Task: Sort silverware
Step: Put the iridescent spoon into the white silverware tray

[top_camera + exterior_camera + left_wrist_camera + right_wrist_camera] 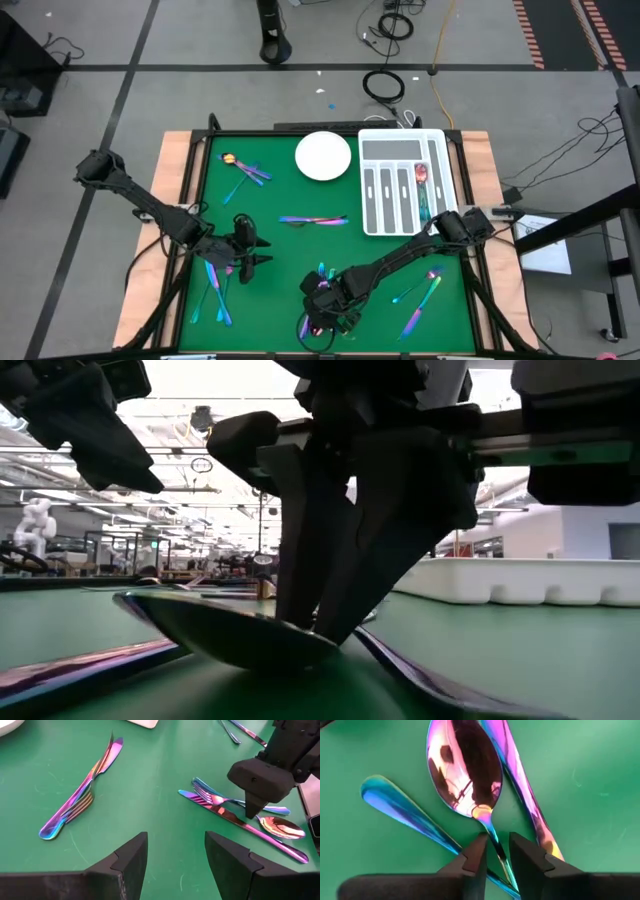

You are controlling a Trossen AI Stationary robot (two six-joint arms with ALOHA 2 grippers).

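My right gripper (322,305) is low at the table's near edge, over a small pile of iridescent silverware. It is closing on a spoon (465,770) that lies beside a knife (525,785) and a teal handle (400,805). In the left wrist view the same spoon (282,827) lies across a fork next to a knife. My left gripper (262,249) hovers open left of centre over bare mat, touching nothing. A fork and knife pair (85,795) lies ahead of it. My right gripper is closing on the spoon's neck (492,834), just behind the bowl, between its two fingers (475,857). The fingers come from above, pointing down, and lie across the handle. The spoon bowl (230,630) stays low and near level by the table; whether it is lifted clear does not show.
A white round plate (323,157) and a white slotted tray (378,150) sit at the far side; the tray holds a spoon (422,174). More silverware lies far left (245,170), mid-table (312,220), near left (215,290) and near right (425,290).
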